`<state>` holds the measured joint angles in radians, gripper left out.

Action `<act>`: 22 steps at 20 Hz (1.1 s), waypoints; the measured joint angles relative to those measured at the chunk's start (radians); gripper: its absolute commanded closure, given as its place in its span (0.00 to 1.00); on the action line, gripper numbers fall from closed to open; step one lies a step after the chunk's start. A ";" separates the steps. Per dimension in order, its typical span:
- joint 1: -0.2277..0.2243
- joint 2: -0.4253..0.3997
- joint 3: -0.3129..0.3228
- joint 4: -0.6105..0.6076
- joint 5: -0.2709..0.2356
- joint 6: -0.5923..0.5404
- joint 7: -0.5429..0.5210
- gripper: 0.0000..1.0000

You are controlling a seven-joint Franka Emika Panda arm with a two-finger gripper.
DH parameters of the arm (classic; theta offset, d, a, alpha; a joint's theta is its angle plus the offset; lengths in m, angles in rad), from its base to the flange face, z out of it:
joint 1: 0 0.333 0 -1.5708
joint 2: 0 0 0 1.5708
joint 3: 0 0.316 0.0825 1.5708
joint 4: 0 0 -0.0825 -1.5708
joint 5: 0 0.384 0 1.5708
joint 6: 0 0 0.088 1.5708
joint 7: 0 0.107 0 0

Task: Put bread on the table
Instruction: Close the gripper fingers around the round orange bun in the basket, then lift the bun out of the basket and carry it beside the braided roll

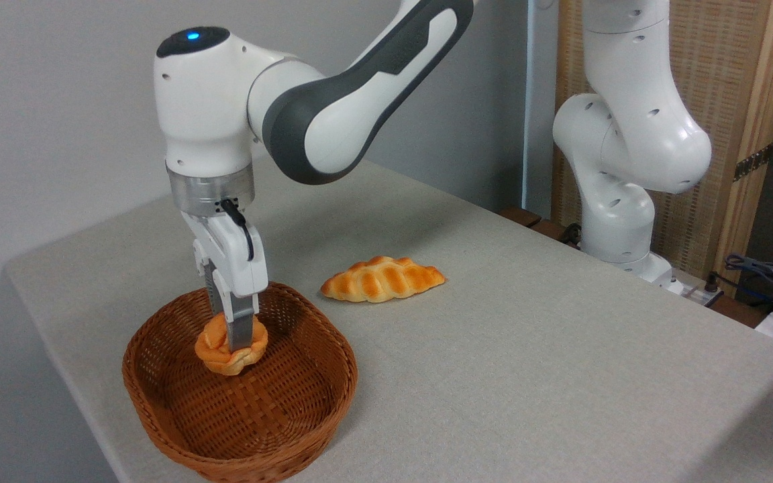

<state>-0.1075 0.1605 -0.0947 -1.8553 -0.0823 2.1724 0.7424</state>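
Bread (229,350), small orange-gold knotted bun, sits inside the wicker basket (279,429) at the near-left of the bench (527,349); whether it rests on the basket floor or is lifted just clear cannot be told from this angle, though it looks slightly raised toward the far-left wall; pincer (239,342) comes straight down into the basket, fingers narrowed onto the bun's top, one finger plainly across its front face, the other hidden behind; reads as pinching the bread, not spread wide; task judged early to midway: grasp seems made, bun not yet out of the basket, nothing of it on the bench cloth; left to do: raise it over the rim, carry it sideways, set it down on open cloth, release; a longer braided loaf (383,279) lies on the bench just beyond and right of the basket, well apart from the pincer; open cloth to the right and near side looks the likeliest landing spot.
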 measured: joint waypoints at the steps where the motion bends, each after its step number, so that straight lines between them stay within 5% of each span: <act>1: 0.007 -0.008 0.000 0.002 -0.001 -0.004 0.000 0.56; 7: 0.032 -0.084 0.032 0.003 -0.001 -0.104 0.003 0.56; 12: 0.036 -0.156 0.105 -0.006 -0.003 -0.272 0.129 0.54; 17: 0.037 -0.276 0.171 -0.173 -0.003 -0.301 0.336 0.52; 22: 0.036 -0.366 0.182 -0.321 0.037 -0.300 0.397 0.52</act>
<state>-0.0713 -0.2052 0.0874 -2.1767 -0.0457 1.8723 1.1398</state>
